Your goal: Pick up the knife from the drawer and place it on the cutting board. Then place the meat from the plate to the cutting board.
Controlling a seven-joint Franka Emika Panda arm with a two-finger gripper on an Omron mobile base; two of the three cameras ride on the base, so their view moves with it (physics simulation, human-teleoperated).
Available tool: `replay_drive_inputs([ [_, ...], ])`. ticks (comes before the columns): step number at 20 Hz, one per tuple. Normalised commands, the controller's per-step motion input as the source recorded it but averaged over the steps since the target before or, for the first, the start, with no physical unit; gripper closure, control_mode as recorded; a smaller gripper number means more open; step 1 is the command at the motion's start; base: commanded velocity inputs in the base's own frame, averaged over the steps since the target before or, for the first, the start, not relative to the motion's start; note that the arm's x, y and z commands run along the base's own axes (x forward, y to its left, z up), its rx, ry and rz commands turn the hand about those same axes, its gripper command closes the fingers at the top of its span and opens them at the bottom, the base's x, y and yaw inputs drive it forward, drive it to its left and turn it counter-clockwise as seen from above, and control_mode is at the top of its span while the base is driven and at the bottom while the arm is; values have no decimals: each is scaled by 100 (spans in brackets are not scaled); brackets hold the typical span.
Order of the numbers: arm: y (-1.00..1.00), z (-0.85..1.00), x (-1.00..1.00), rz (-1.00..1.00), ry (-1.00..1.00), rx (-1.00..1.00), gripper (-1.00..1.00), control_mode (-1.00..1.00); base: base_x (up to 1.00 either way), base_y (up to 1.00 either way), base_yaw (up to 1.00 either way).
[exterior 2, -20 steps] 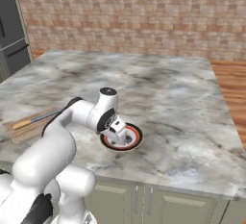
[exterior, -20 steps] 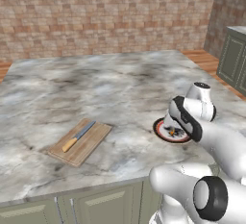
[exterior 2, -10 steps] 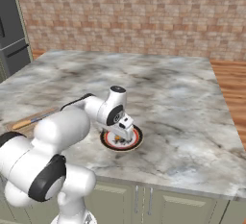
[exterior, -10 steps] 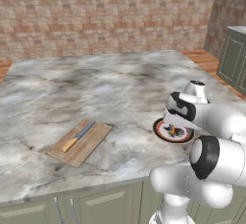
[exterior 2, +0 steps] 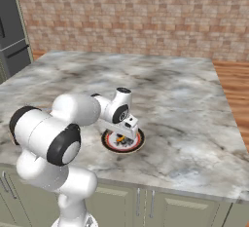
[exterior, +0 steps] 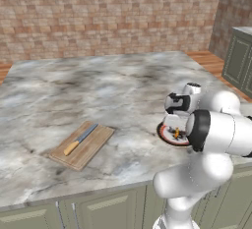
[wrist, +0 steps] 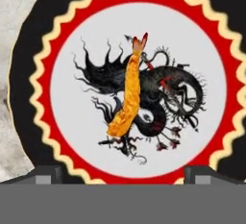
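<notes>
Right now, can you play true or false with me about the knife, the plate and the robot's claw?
1. The knife lies on the cutting board. True.
2. The claw is squeezing the meat. False: it is open above the meat, holding nothing.
3. The meat is on the plate. True.
4. The plate sits on the cutting board. False: it sits apart on the marble counter.
5. The plate has a dragon picture. True.

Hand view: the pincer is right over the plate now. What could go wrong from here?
1. The meat is a thin strip lying flat on the plate; the open pincer may hit the plate or nudge the strip instead of gripping it.
2. The knife lies on the cutting board; the meat could land on it.
</notes>
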Motion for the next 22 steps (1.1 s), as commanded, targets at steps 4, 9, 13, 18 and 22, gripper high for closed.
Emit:
replay_drive_inputs([
  [4,0,-31,33,4,4,0,-100,-100,0,0,0],
  [9,0,-32,31,4,1,0,-100,-100,0,0,0],
  [13,0,-25,28,4,0,0,-100,-100,0,0,0],
  [18,-11,-22,19,5,0,0,-100,-100,0,0,0],
  [22,-7,-37,14,4,1,0,100,-100,0,0,0],
])
